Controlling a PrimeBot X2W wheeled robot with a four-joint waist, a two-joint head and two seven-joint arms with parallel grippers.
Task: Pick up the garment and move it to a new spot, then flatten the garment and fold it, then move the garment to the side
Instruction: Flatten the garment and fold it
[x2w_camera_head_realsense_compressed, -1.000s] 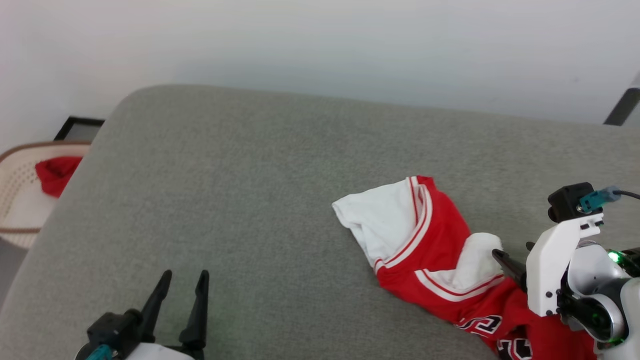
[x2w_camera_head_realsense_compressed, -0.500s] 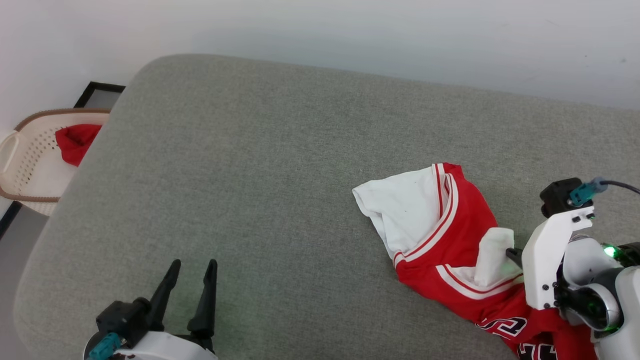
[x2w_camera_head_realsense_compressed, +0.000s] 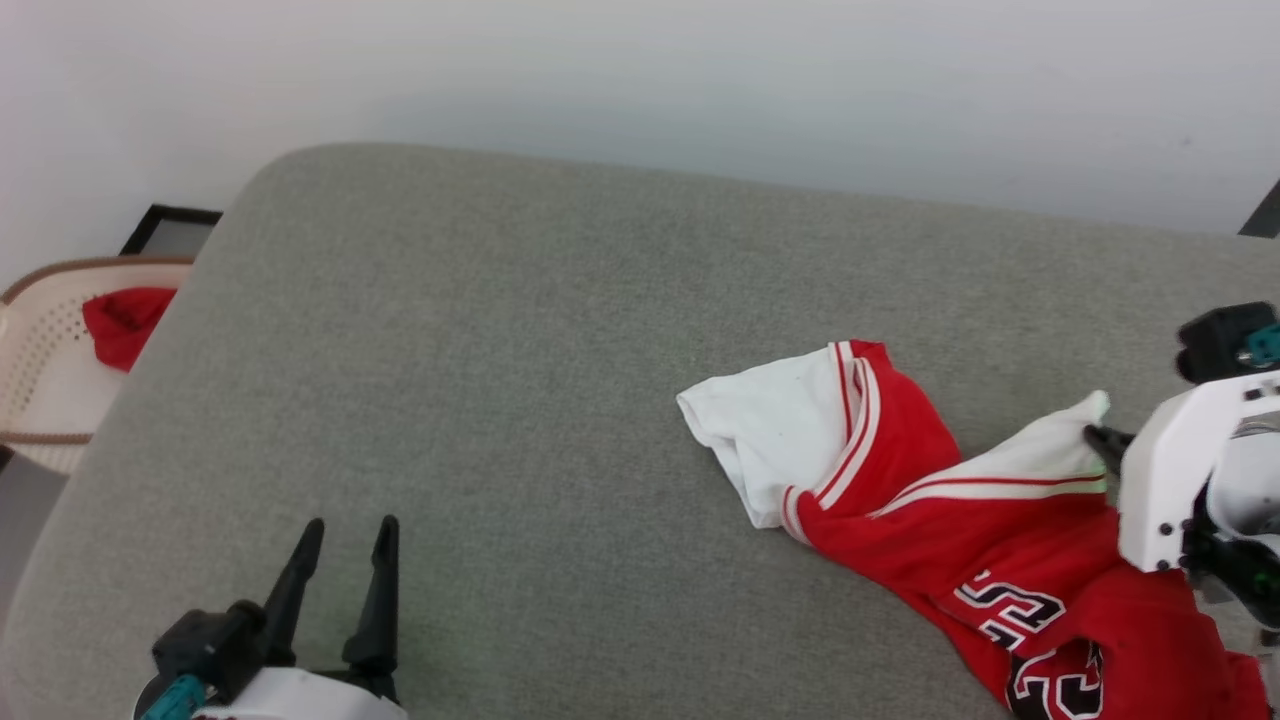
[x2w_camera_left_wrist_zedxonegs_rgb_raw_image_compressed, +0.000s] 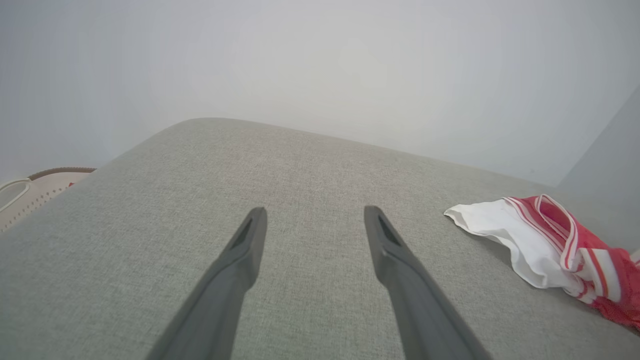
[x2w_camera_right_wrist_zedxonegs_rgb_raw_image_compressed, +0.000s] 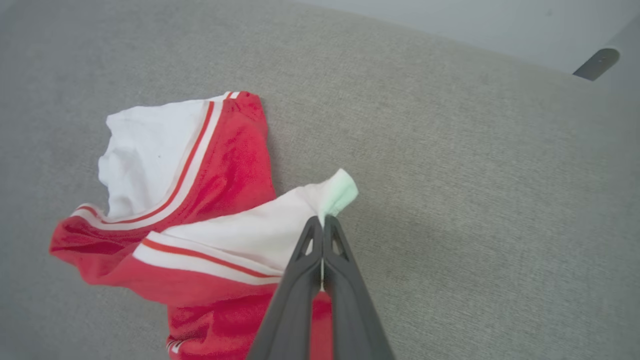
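Pinching garment (x2w_camera_right_wrist_zedxonegs_rgb_raw_image_compressed: 220, 150) sleeve tip with right claw (x2w_camera_right_wrist_zedxonegs_rgb_raw_image_compressed: 322, 220) fully closed, leaving left claw (x2w_camera_head_realsense_compressed: 350, 525) spread, empty. Recommend slow lift; grip thin.

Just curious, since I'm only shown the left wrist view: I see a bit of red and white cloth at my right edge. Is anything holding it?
Observer: Yes. The right gripper is shut on the tip of a white sleeve of the garment.
Operator: Is there any writing on the shirt?
Observer: Yes, black letters outlined in white on the red chest, partly crumpled.
Operator: And the pale thing at my left edge?
Observer: A cream basket beside the grey cushion, with a red cloth in it.
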